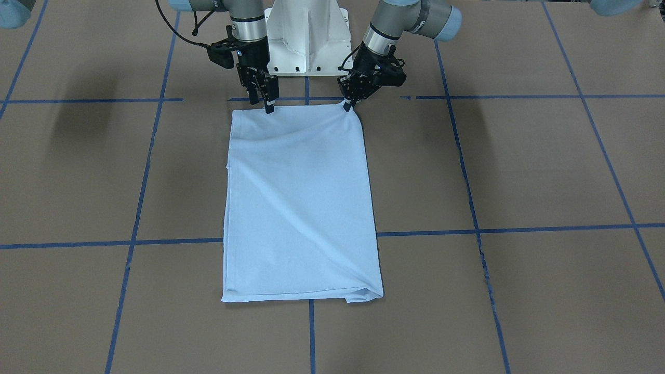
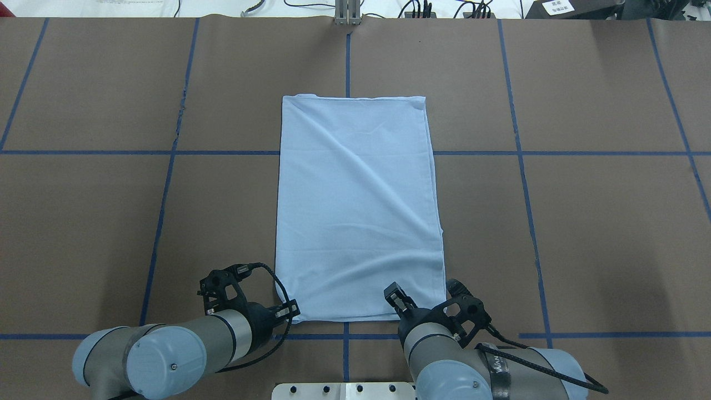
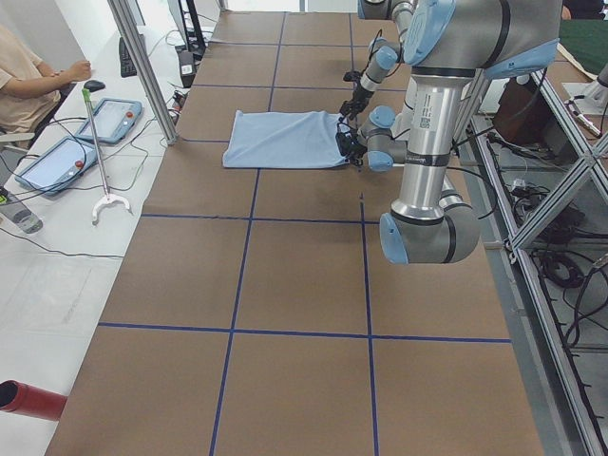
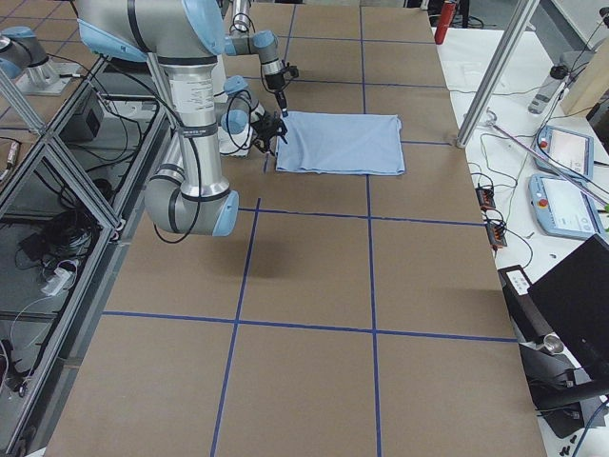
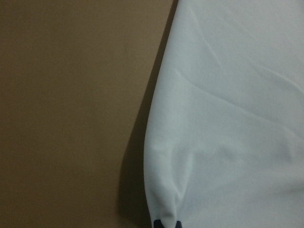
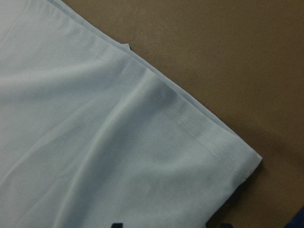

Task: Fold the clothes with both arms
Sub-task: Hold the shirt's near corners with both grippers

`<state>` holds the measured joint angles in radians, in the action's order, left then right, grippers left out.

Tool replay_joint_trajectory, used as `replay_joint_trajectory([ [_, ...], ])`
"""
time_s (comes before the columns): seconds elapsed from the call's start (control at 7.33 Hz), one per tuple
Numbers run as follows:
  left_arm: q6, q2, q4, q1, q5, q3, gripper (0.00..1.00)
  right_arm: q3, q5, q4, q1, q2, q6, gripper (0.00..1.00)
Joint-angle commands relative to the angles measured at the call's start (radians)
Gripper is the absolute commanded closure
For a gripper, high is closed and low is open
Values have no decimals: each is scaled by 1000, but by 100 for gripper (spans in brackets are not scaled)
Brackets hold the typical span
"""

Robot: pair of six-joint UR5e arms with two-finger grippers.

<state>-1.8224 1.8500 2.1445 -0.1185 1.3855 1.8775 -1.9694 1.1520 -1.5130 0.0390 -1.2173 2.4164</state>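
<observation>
Two edge holds would lift the folded light blue T-shirt evenly — my left jaws pinch a corner, right jaws gape.

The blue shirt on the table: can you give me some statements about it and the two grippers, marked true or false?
1. The T-shirt lies folded into a long rectangle on the table. True.
2. A printed picture shows on its upper face. False: the upper face is plain blue.
3. The left gripper and the right gripper are both at the T-shirt's edge nearest the robot. True.
4. The left gripper is open and clear of the cloth. False: it is shut on a corner, where the cloth puckers.
5. The right gripper is open. True.
</observation>
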Motion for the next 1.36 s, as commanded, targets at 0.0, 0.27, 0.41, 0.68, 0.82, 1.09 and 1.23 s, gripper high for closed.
replay_joint_trajectory([
  [0.0, 0, 1, 0, 2, 1, 2, 100, 12, 0, -1, 7, 4, 0, 26],
  [0.27, 0, 0, 0, 2, 1, 2, 100, 41, 8, -4, 7, 36, -2, 26],
  [0.41, 0, 0, 0, 0, 1, 2, 100, 41, 24, -45, 7, 54, -2, 26],
  [0.68, 0, 1, 2, 0, 1, 2, 100, 43, 28, -73, 4, 62, 0, 26],
  [0.82, 0, 0, 2, 0, 1, 2, 100, 46, 28, -73, 1, 62, 0, 26],
  [1.09, 0, 0, 2, 0, 1, 2, 100, 66, 29, -73, -1, 65, 1, 26],
  [1.23, 0, 0, 2, 0, 1, 2, 100, 67, 29, -73, -1, 65, 0, 26],
])
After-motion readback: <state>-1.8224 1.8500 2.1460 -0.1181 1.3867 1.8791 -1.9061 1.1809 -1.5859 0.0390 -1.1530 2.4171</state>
